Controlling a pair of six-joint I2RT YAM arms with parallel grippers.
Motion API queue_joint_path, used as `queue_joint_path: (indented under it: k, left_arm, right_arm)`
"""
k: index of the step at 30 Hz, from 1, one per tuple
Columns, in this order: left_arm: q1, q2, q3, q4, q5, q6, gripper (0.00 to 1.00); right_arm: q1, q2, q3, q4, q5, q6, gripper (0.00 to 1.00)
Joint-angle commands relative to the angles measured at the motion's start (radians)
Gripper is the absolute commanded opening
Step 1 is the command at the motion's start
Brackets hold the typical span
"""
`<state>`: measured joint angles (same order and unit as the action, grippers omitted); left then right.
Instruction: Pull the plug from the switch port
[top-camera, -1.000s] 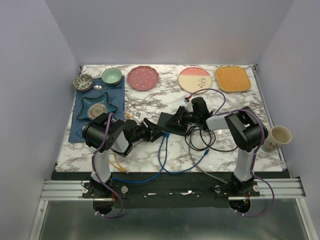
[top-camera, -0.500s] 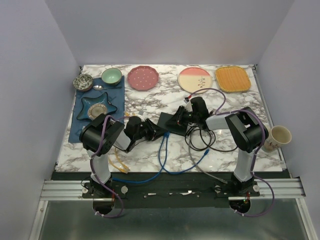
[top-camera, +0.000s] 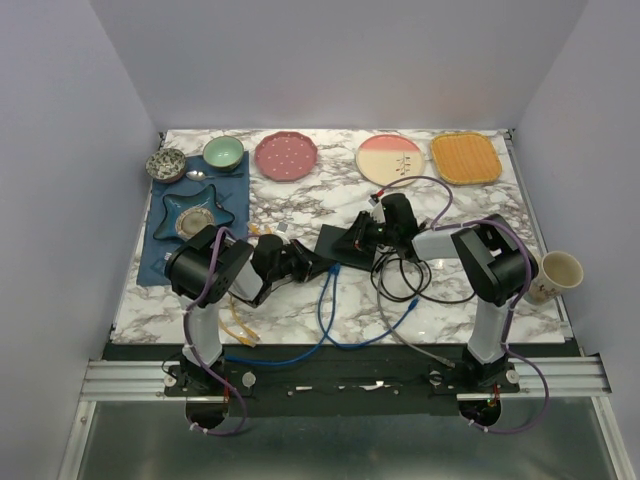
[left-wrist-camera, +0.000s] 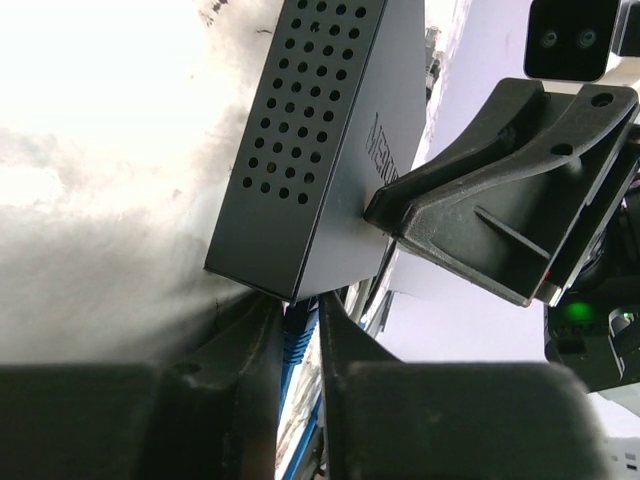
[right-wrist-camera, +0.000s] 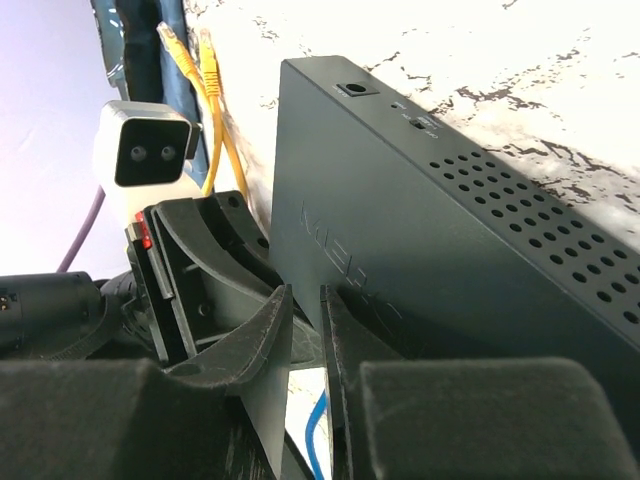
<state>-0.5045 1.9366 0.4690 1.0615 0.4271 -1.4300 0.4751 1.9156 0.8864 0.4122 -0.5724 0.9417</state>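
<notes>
One blue plug (left-wrist-camera: 297, 338) in left gripper (left-wrist-camera: 298, 305)

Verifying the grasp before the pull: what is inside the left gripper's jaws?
A blue plug sits in the left gripper, right against the switch at its nearest corner. The port it goes into is hidden behind that corner.
</notes>
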Motion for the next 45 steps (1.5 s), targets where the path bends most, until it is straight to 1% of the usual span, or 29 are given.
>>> queue_joint_path:
  k: [1,7,8,10,14,19,27,33,39,45]
  left_arm:
    - [-0.008,0.039,0.008,0.035,-0.022,-0.004,0.17]
    - [-0.008,0.056,0.002,0.072,-0.016,-0.02,0.05]
    - [-0.006,0.058,-0.001,0.074,-0.014,-0.02,0.02]
    - [-0.006,0.061,-0.003,0.083,-0.014,-0.023,0.0]
    - [-0.003,0.065,-0.007,0.092,-0.013,-0.029,0.0]
    - [-0.003,0.076,-0.012,0.115,-0.014,-0.04,0.0]
    - [-0.003,0.081,-0.016,0.127,-0.014,-0.049,0.0]
    - [-0.003,0.07,-0.027,0.123,-0.004,-0.049,0.0]
    - [0.003,0.038,-0.053,0.094,0.03,-0.044,0.0]
    - [0.014,-0.017,-0.07,0.029,0.05,-0.027,0.0]
  right_arm:
    - [0.005,0.013,-0.02,-0.121,0.089,-0.053,0.26]
    - [0.007,-0.001,-0.023,-0.131,0.098,-0.061,0.26]
    - [0.008,-0.012,-0.026,-0.133,0.118,-0.067,0.26]
    - [0.017,-0.07,-0.04,-0.154,0.149,-0.081,0.26]
    - [0.054,-0.185,-0.062,-0.242,0.241,-0.158,0.26]
    - [0.091,-0.228,-0.089,-0.309,0.295,-0.205,0.26]
    - [0.115,-0.17,-0.061,-0.34,0.292,-0.23,0.26]
    - [0.115,-0.101,0.032,-0.398,0.348,-0.225,0.25]
    - [0.114,-0.07,0.112,-0.441,0.385,-0.215,0.24]
    - [0.114,-0.078,0.121,-0.443,0.416,-0.207,0.24]
